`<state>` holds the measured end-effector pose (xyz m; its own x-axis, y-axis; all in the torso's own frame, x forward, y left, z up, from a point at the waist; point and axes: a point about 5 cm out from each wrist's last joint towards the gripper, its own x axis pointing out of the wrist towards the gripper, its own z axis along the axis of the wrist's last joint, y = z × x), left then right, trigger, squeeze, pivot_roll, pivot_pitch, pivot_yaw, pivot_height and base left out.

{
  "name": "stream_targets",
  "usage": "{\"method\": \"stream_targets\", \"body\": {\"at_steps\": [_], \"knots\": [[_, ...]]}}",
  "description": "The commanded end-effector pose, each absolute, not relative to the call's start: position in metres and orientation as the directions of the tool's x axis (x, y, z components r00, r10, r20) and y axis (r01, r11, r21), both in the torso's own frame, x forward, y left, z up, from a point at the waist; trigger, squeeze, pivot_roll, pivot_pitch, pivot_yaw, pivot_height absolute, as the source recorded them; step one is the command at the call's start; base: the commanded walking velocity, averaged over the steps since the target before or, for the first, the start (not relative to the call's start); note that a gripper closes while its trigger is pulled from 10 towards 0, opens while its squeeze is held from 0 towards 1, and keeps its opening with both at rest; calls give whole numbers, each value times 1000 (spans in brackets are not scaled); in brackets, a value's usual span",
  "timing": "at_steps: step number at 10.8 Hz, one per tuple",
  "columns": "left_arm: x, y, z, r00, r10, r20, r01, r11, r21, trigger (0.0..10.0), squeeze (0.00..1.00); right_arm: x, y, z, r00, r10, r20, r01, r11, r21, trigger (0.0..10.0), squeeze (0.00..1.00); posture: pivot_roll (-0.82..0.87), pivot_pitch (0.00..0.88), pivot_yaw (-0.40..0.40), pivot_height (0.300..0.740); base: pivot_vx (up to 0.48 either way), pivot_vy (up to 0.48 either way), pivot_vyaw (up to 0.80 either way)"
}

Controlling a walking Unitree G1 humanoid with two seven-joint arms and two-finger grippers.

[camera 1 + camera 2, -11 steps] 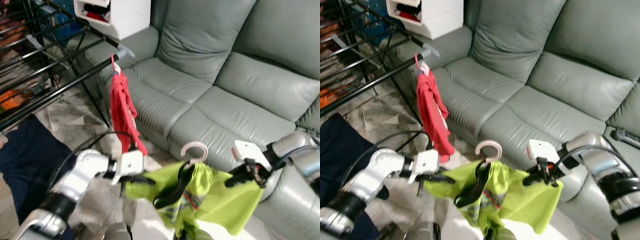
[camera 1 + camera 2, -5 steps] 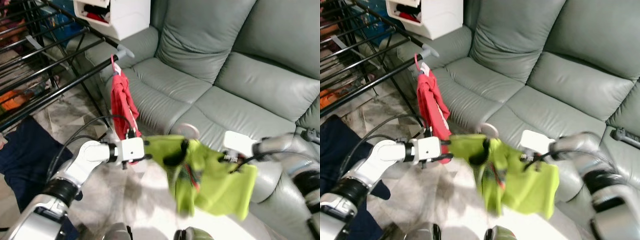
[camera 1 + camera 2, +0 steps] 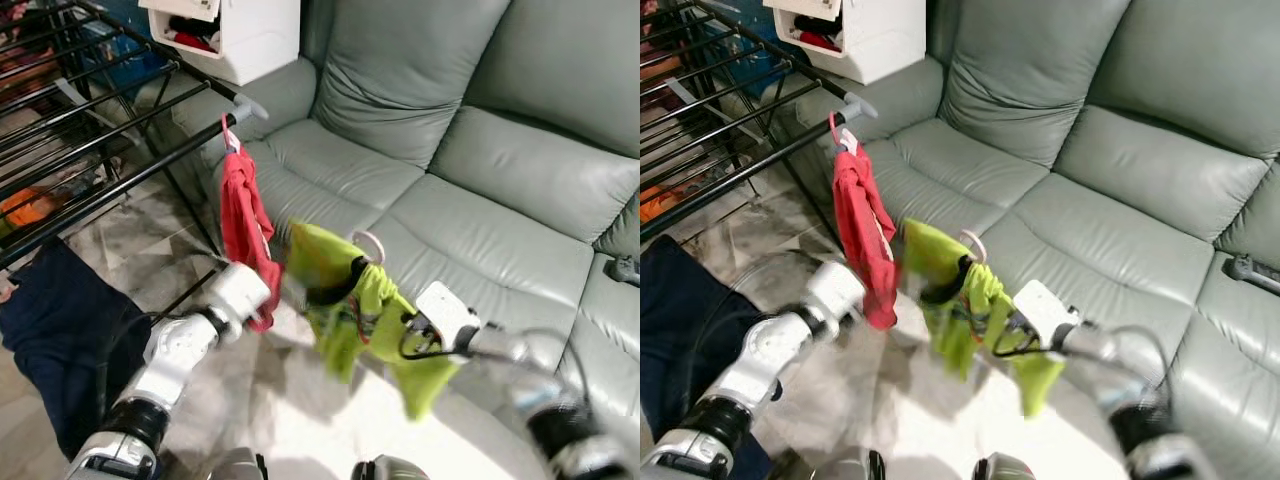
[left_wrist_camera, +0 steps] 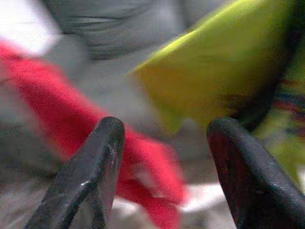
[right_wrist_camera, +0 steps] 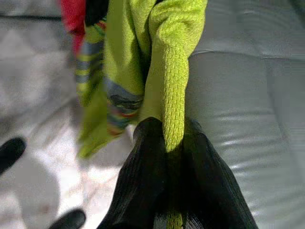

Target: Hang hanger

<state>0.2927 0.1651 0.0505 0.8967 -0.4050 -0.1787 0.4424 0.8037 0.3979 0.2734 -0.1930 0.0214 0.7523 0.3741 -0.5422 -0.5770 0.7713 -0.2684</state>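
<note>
— That lime-green shirt (image 5: 167,71) is coarse, matt knit cloth, pinched in glossy black fingers (image 5: 143,181).

— And the grey sofa (image 3: 480,170) looks like smooth, faintly shiny leather; the drying rack (image 3: 110,160) is black metal.

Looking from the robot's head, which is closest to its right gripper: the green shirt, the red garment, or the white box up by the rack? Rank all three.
1. The green shirt: pinched in the right gripper.
2. The red garment: hanging from the rack, farther to the left.
3. The white box: farthest, beyond the sofa arm.
</note>
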Motion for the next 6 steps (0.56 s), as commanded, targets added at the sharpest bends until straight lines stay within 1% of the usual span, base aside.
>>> {"method": "stream_targets", "body": {"at_steps": [1,2,3,4,5,6], "knots": [[291,174,50,931,-332,-149,364,834,414,10000,1000,278,-192,29,808,340,-482,-510,813,-281,0,0,-91,0,33,740,0,0,0],[289,180,48,951,-278,-138,310,863,399,10000,1000,277,-188,28,831,317,-457,-474,834,-284,0,0,-90,0,36,740,0,0,0],[290,190,45,984,-117,-135,152,947,284,10000,1000,277,-184,30,899,214,-381,-348,879,-327,0,0,-86,0,46,740,0,0,0],[291,190,48,990,-79,-121,108,961,256,10000,1000,278,-182,32,923,170,-345,-280,911,-302,0,0,-84,0,52,740,0,0,0],[292,186,52,993,-64,-97,87,963,256,10000,1000,278,-179,34,931,146,-334,-246,928,-279,1725,0,-77,0,58,740,0,0,0],[291,183,53,995,-49,-90,70,965,252,10000,1000,277,-179,33,934,132,-333,-229,934,-274,10000,0,-74,0,57,740,0,0,0]]}}
